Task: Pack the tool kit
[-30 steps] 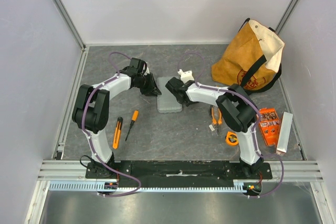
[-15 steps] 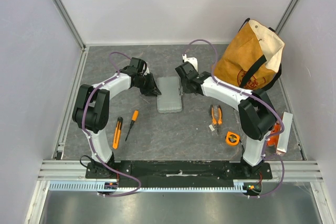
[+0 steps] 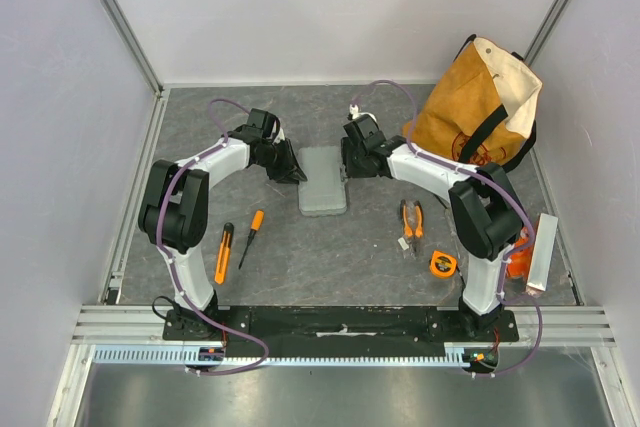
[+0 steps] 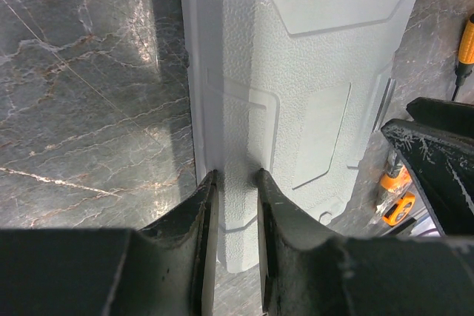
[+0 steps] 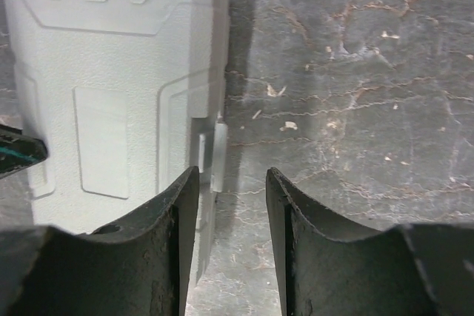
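While the tool kit point(image 3: 323, 181) is lying closed, the left tool point(image 4: 234, 183) is bracing one edge, grip unclear; the open right tool point(image 5: 232, 183) is straddling the opposite latch, which probably needs releasing.

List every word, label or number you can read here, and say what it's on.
No text reads clearly in any view.
Canvas bag: round dark emblem, too blurred to read.
Tape measure: label too small to read.
Grey case: moulded panels only, no lettering visible.
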`<state>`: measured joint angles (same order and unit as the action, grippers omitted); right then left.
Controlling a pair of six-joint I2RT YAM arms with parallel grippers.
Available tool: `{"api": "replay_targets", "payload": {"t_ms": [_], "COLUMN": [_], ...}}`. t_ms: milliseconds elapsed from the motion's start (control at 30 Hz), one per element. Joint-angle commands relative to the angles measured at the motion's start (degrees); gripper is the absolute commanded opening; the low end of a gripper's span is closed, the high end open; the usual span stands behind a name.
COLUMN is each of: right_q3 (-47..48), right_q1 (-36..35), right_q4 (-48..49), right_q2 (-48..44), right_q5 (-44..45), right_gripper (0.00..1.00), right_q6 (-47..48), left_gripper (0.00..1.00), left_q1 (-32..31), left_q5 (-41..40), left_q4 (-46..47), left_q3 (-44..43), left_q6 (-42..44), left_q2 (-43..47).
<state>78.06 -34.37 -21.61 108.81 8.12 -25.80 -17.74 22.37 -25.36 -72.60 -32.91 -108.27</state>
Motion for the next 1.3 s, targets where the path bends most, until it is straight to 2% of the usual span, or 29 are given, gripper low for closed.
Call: {"api": "replay_targets", "payload": {"t_ms": [0,567,667,767,867,1267], "right_q3": [-0.10,-0.45,-0.80,-0.98,-1.16,-4.67], "right_q1": [0.18,0.97,1.15,1.15,1.23,1.76], "right_q4": [3.24,2.71,2.97,3.24,3.24,5.43], "right_q2": [0.96,4.13,2.98,1.93,1.31,-1.94], "right_q5": [-3.29,0.84,1.63,2.69,3.39,4.71], "right_gripper": [0.49,0.31,0.31,0.44,0.50,0.48], "right_q6": [0.67,-0.83,-1.00,-1.09,-1.53,-2.59], "left_gripper": [0.29,0.29,0.29,0.29,0.29,0.29], "left_q1": [0.25,0.25,0.33,0.25,0.25,0.16], "left_q5": [-6.46,-6.90,-6.90,-6.90,-6.90,-6.81], "left_q4": [-8.82,-9.53,-9.62,-9.70,-9.79,-10.14], "left_q3": [1.76,0.62,0.53,0.44,0.26,-0.44], "left_q6": [2.93,3.46,3.46,3.55,3.81,4.08], "left_q2": [-3.71,-4.50,-4.58,-4.67,-4.76,-5.37]}}
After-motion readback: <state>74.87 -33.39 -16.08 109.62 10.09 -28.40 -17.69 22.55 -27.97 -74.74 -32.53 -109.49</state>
